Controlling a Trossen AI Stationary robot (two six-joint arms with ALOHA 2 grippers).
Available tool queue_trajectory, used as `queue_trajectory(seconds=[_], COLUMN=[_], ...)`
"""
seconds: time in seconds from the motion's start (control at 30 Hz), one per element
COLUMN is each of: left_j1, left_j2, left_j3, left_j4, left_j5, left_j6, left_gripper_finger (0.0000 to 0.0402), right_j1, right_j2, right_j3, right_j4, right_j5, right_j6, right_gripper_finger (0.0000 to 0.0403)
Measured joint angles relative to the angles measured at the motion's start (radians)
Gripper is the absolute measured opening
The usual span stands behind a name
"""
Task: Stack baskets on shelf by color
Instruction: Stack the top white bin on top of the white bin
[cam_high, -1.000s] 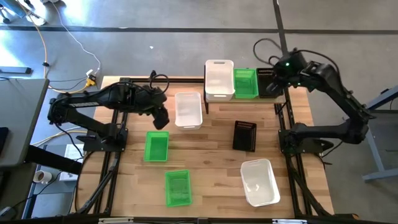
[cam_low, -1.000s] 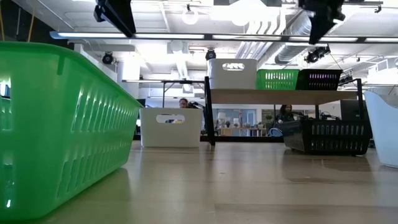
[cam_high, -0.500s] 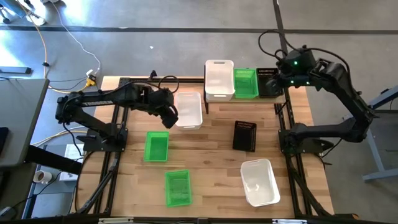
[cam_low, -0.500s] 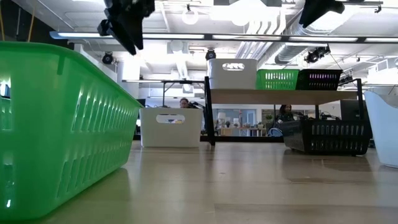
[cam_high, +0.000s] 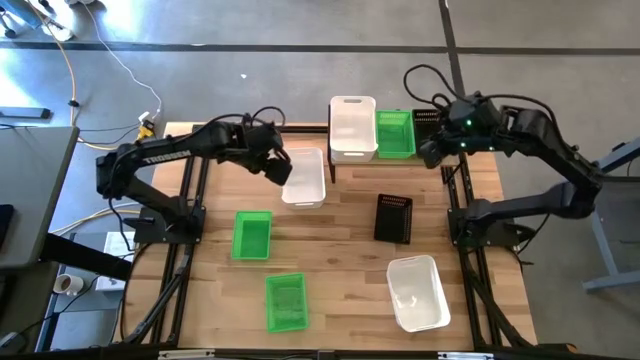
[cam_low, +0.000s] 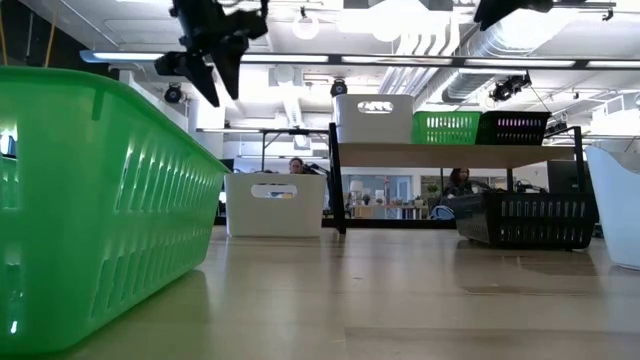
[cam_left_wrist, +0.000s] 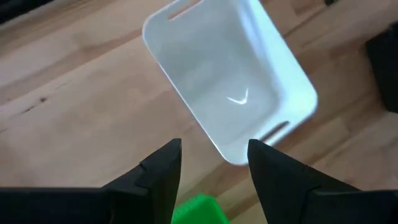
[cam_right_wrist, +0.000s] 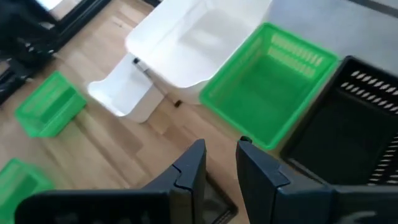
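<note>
My left hand (cam_high: 281, 166) hung partly open and empty above the white basket (cam_high: 303, 176) standing on the bench (cam_high: 340, 225) just beside the shelf (cam_high: 332, 158). My right hand (cam_high: 432, 152), fingers narrowly parted and holding nothing, hovered over the shelf's black basket (cam_high: 428, 128).

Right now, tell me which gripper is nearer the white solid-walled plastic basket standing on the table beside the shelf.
Left. The left gripper hovers at that white basket's left edge; the right gripper is across the shelf, by the black basket.
</note>
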Motion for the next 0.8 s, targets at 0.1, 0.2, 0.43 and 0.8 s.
queue_trajectory(seconds=[0.1, 0.2, 0.43, 0.8], left_j1=[0.039, 0.079, 0.108, 0.119], left_j2=[0.036, 0.072, 0.165, 0.352], left_j3=[0.000, 0.000, 0.000, 0.000], left_j4=[0.028, 0.027, 0.038, 0.078], left_j5=[0.011, 0.044, 0.091, 0.149], left_j6=[0.022, 0.023, -0.029, -0.079], left_gripper_finger=[0.0176, 0.0176, 0.0176, 0.0176], right_j1=[0.048, 0.088, 0.145, 0.178], right_j2=[0.000, 0.000, 0.000, 0.000], right_j3=[0.000, 0.000, 0.000, -0.001], right_j4=[0.000, 0.000, 0.000, 0.000], right_j5=[0.000, 0.013, 0.075, 0.077], right_j6=[0.027, 0.048, 0.018, -0.033], right_gripper_finger=[0.0076, 0.0076, 0.0076, 0.0076])
